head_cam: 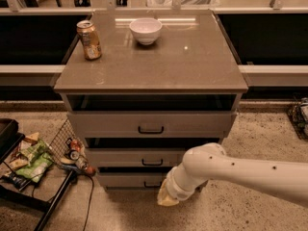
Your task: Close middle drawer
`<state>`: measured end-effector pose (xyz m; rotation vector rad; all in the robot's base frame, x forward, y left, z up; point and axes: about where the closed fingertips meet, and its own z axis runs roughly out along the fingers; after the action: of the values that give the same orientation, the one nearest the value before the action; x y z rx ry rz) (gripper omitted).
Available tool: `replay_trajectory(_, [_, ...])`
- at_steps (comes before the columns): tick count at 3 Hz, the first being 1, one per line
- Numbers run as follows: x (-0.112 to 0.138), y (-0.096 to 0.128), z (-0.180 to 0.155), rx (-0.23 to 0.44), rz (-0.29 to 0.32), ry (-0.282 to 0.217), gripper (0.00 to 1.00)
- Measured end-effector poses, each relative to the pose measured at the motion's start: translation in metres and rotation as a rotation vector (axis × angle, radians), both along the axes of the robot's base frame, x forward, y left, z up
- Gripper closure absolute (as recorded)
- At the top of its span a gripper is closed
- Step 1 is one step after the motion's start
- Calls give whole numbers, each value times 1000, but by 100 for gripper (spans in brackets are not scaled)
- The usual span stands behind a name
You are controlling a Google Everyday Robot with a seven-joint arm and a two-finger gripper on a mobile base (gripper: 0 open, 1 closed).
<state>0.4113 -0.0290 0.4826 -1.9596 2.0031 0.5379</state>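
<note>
While the middle drawer (130, 157) runs left–right, front facing the camera, the gripper (167, 199) hangs low before it — openness unclear.

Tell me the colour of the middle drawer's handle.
Black handle, camera view; tool low, near the bottom drawer.

High frontal downward view, gripper (167, 198) bottom-centre
</note>
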Motion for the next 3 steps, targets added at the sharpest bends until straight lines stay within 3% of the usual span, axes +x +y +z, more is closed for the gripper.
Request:
replay_trajectory(1, [6, -74, 54, -207, -12, -10, 100])
replay_trajectory(2, [36, -166, 121, -485, -174, -63, 100])
replay_trajectory(3, [51, -250, 175, -734, -374, -117, 100])
